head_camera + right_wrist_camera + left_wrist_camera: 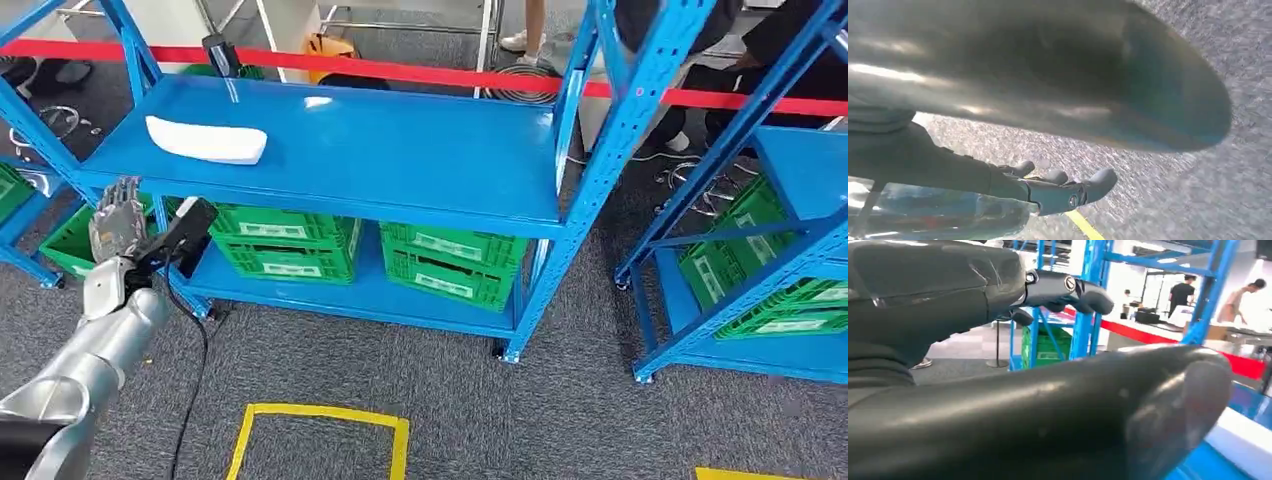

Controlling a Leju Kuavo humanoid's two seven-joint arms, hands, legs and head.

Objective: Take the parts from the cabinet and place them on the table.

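White part (pixel 206 140) lay on the blue shelf (pixel 400 150); left hand (pixel 117 218), empty with fingers spread, should rise over the shelf edge first.

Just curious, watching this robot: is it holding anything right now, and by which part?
Nothing is held. The left hand is raised near the shelf's edge with fingers apart, short of the white part. The right hand hangs over the carpet, fingers free.
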